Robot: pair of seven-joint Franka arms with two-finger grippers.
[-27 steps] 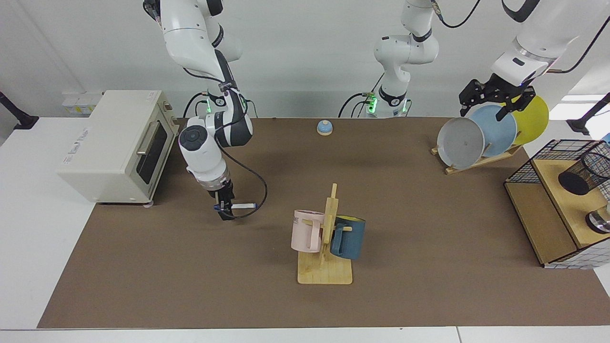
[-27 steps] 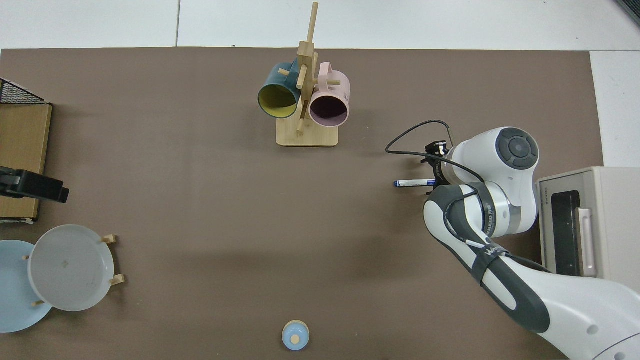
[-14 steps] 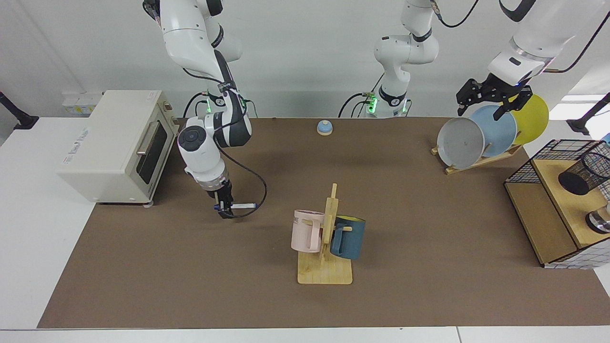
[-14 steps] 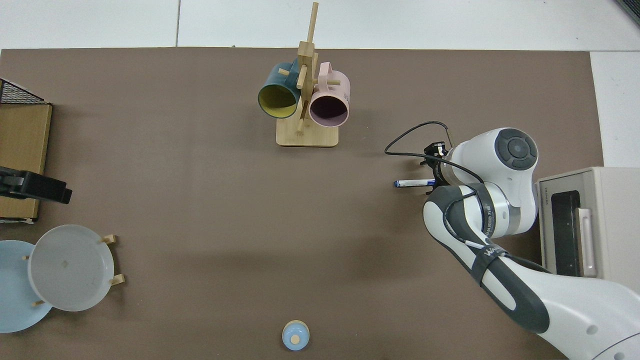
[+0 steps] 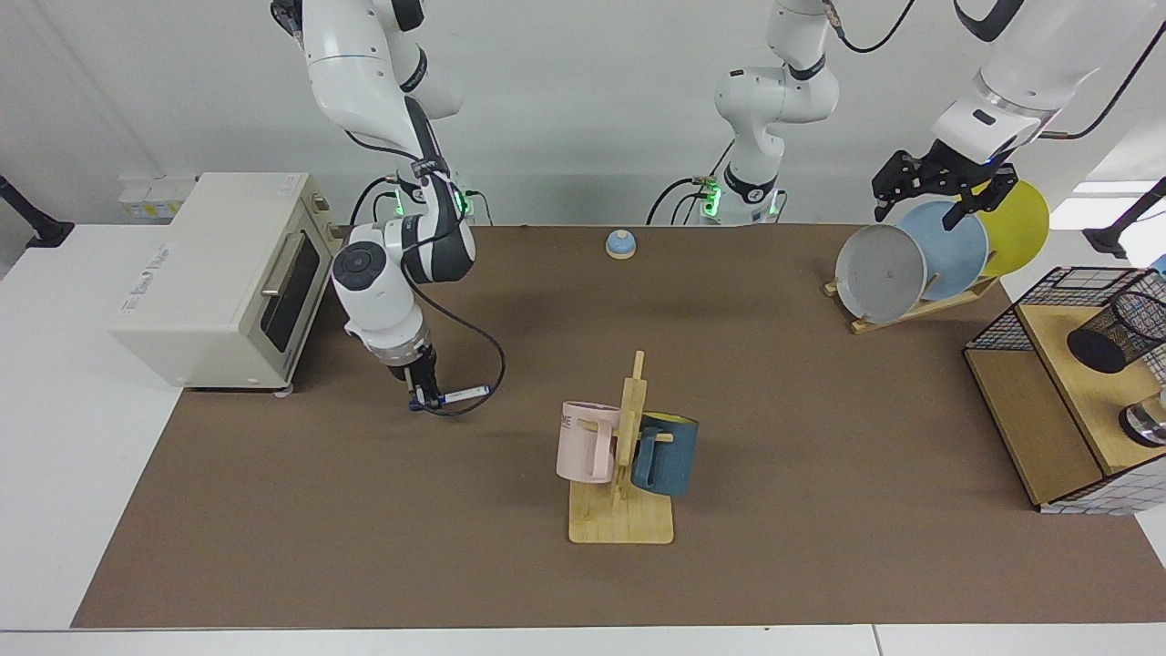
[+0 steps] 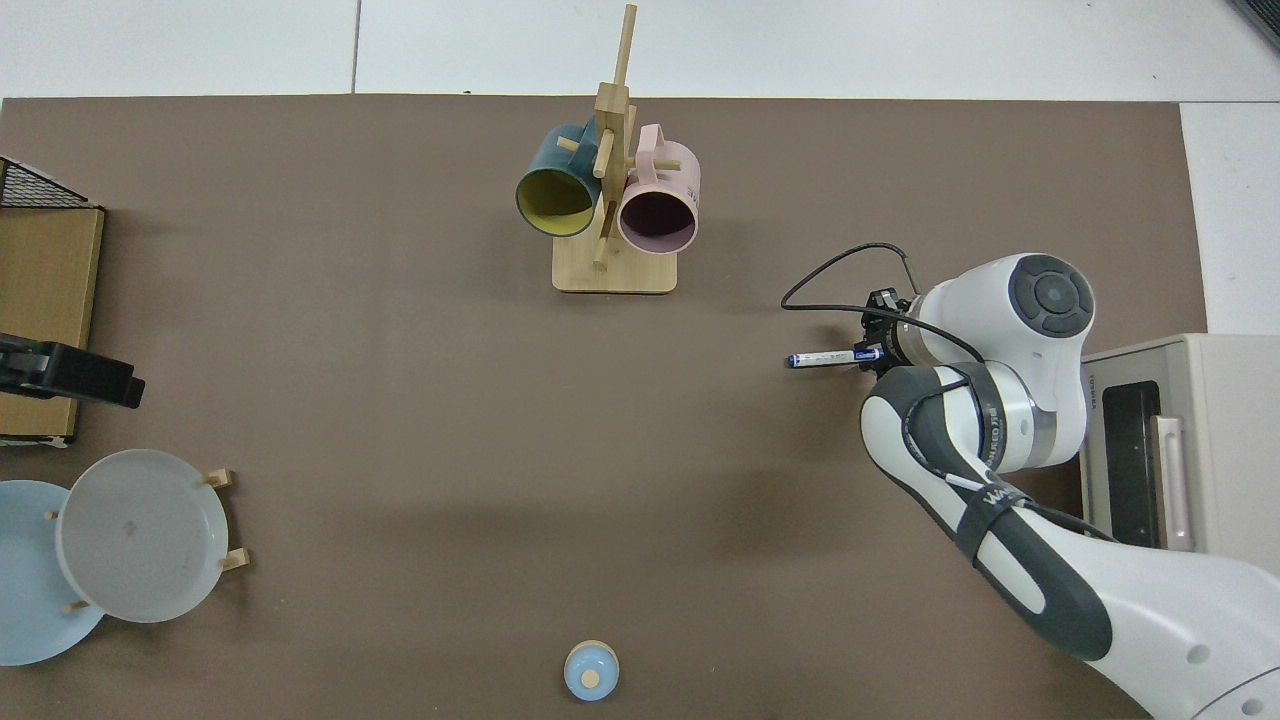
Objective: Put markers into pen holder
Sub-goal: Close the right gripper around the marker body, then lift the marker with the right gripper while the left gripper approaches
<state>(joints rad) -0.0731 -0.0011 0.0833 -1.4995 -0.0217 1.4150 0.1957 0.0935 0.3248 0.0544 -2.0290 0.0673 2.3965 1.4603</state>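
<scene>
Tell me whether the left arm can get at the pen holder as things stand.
Probably yes: the left tool hangs above the plates, near the pen holder, with open space between. The right tool, far across the table, has the marker.

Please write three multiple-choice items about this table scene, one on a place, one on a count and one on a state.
1. Where is the pen holder?
A. On the wooden shelf unit at the table's end
B. Beside the toaster oven
C. On the mug rack

2. How many mugs hang on the mug rack?
A. One
B. Two
C. Four

3. What is the state of the marker?
A. Standing in the pen holder
B. Lying loose on the mat
C. Gripped at one end by the right tool, roughly level

Answers:
1. A: the black mesh cup sits on the wooden shelf unit, far from the toaster oven.
2. B: one pink mug and one dark blue mug hang there.
3. C: the right tool is shut on its end and its tip sticks out sideways above the mat. The left tool waits over the plates.
</scene>
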